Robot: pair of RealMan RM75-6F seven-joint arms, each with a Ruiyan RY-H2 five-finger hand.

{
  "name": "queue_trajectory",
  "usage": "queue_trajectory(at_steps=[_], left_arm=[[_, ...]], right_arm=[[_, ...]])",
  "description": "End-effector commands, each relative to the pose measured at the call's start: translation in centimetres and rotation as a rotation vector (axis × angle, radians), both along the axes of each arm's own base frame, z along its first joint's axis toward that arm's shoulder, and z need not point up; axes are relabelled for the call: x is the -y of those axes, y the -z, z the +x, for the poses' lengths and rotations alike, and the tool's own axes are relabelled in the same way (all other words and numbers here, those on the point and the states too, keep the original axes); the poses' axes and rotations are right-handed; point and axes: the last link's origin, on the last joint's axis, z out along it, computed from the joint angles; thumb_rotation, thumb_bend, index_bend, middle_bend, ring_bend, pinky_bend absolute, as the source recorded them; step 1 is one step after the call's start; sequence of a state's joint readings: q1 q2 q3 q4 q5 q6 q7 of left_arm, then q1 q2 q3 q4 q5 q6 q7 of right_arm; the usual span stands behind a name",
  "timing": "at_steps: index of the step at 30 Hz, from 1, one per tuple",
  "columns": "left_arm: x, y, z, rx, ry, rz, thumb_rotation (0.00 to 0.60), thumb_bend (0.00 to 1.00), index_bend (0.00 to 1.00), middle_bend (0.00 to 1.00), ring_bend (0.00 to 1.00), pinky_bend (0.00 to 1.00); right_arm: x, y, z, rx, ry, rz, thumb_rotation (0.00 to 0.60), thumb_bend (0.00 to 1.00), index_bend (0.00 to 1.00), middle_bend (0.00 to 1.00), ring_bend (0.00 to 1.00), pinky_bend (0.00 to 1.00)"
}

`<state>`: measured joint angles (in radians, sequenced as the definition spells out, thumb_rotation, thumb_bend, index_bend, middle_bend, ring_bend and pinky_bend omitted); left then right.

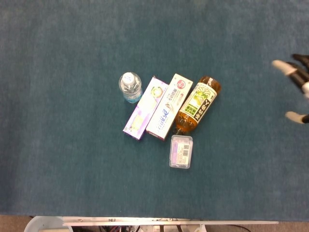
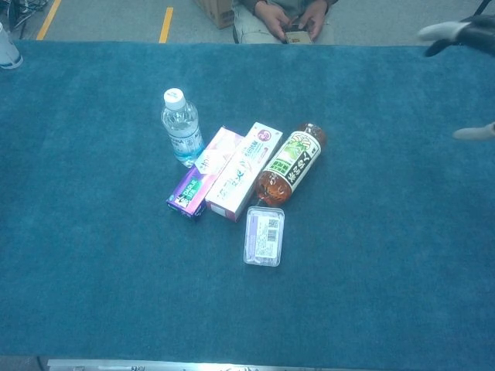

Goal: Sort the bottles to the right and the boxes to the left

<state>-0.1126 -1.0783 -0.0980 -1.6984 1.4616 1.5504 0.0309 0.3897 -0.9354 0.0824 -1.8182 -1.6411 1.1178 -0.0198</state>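
Note:
A clear water bottle (image 1: 130, 87) (image 2: 182, 127) stands upright at the middle of the blue table. Beside it lie a purple box (image 1: 145, 108) (image 2: 204, 171) and a white toothpaste box (image 1: 169, 106) (image 2: 243, 171), side by side. A brown tea bottle (image 1: 197, 104) (image 2: 290, 163) lies on its side to their right. A small clear plastic box (image 1: 181, 151) (image 2: 264, 235) lies in front of them. My right hand (image 1: 297, 87) (image 2: 464, 62) shows at the right edge, fingers spread, holding nothing, well away from the tea bottle. The left hand is out of sight.
The blue cloth table (image 1: 72, 169) (image 2: 93, 255) has bare room on both sides of the cluster. A seated person (image 2: 290, 19) holds a phone beyond the far edge. A white object (image 2: 8, 50) stands at the far left corner.

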Motion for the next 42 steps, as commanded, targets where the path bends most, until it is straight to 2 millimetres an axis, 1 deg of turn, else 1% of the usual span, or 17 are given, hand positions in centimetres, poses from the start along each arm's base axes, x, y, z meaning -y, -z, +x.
queue_trajectory(at_steps=[1, 5, 10, 16, 22, 25, 30, 37, 42], left_arm=[[0.1, -0.3, -0.1, 0.003, -0.001, 0.006, 0.600, 0.24, 0.13, 0.14, 0.10, 0.20], [0.3, -0.5, -0.4, 0.007, -0.006, 0.011, 0.600, 0.24, 0.13, 0.14, 0.10, 0.20], [0.6, -0.7, -0.8, 0.006, -0.017, 0.011, 0.600, 0.24, 0.13, 0.14, 0.10, 0.20], [0.8, -0.8, -1.3, 0.013, -0.031, 0.012, 0.600, 0.24, 0.13, 0.14, 0.10, 0.20], [0.9, -1.0, -1.7, 0.016, -0.045, 0.014, 0.600, 0.24, 0.13, 0.14, 0.10, 0.20], [1.0, -1.0, -1.9, 0.015, -0.050, 0.012, 0.600, 0.24, 0.13, 0.14, 0.10, 0.20], [1.0, -1.0, -2.2, 0.015, -0.060, 0.007, 0.600, 0.24, 0.13, 0.14, 0.10, 0.20], [1.0, -1.1, -2.7, 0.017, -0.071, 0.004, 0.600, 0.24, 0.13, 0.14, 0.10, 0.20], [0.9, -1.1, -2.9, 0.025, -0.073, -0.001, 0.600, 0.24, 0.13, 0.14, 0.10, 0.20]], right_arm=[[1.6, 2.1, 2.3, -0.026, -0.059, 0.090, 0.600, 0.00, 0.09, 0.23, 0.10, 0.14], [3.0, 4.2, 4.0, -0.049, -0.083, 0.160, 0.600, 0.00, 0.09, 0.23, 0.10, 0.14], [4.6, 6.9, 5.5, -0.106, -0.109, 0.230, 0.600, 0.00, 0.09, 0.23, 0.10, 0.14], [6.2, 10.1, 7.0, -0.186, -0.155, 0.270, 0.600, 0.00, 0.10, 0.23, 0.10, 0.14], [7.2, 12.6, 8.0, -0.231, -0.179, 0.266, 0.600, 0.00, 0.10, 0.23, 0.10, 0.14], [7.3, 13.6, 8.3, -0.250, -0.185, 0.265, 0.600, 0.00, 0.10, 0.23, 0.10, 0.14], [7.8, 15.0, 8.2, -0.284, -0.174, 0.265, 0.600, 0.00, 0.10, 0.23, 0.10, 0.14], [8.4, 16.6, 7.9, -0.310, -0.159, 0.256, 0.600, 0.00, 0.10, 0.24, 0.11, 0.14], [8.2, 17.5, 7.9, -0.327, -0.173, 0.258, 0.600, 0.00, 0.10, 0.24, 0.11, 0.14]])
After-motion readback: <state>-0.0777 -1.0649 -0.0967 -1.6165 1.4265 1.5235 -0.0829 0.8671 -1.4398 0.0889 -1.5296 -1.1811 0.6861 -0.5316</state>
